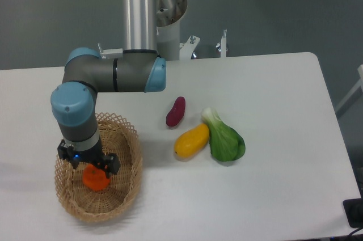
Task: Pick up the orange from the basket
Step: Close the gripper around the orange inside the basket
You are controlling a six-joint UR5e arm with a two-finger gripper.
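Lower left of the frame: the orange sits in the basket, tool directly over it, its jaws open. Firm, smooth, roundish; grip across its widest middle.

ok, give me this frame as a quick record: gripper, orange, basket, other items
gripper: down in the basket, directly over the orange; open
orange: in the basket, top partly hidden by the gripper, not lifted
basket: on the table's front left
table: white
outside basket: purple vegetable, yellow fruit, green vegetable, grouped mid-table; the fruit and the greens look to be touching
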